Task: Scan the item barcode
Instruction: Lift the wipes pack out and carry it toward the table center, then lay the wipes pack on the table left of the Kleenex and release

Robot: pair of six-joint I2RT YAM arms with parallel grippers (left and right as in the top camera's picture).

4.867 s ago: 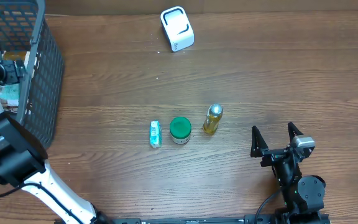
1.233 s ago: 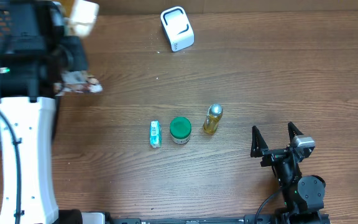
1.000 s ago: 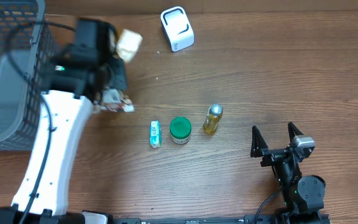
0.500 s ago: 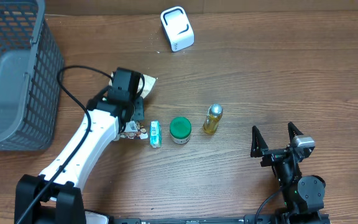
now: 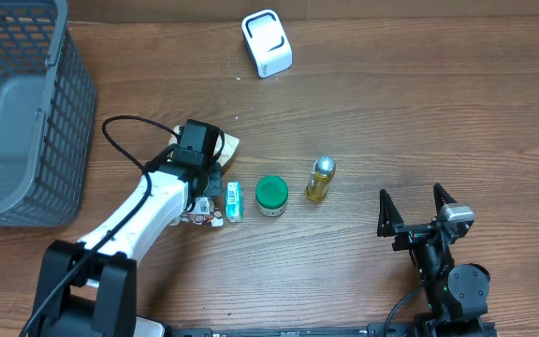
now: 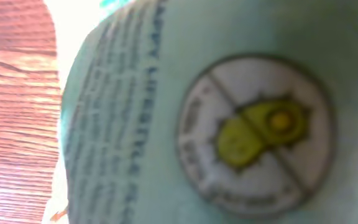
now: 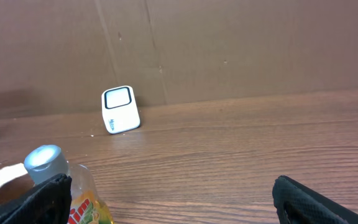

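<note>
The left gripper (image 5: 201, 197) sits low over the middle of the table (image 5: 391, 112), just above a small packet (image 5: 204, 218) with reddish print that lies on the wood. The arm hides its fingers from overhead, so it is not possible to tell whether they grip the packet. The left wrist view is filled by a blurred pale green wrapper with a round yellow emblem. Just right of the packet lie a teal tube (image 5: 234, 201), a green-lidded jar (image 5: 271, 196) and a yellow bottle (image 5: 320, 179). The white scanner (image 5: 267, 43) stands at the top centre. The right gripper (image 5: 417, 208) rests at the lower right, its jaws spread wide and holding nothing. A grey basket (image 5: 64, 122) fills the upper left.
</note>
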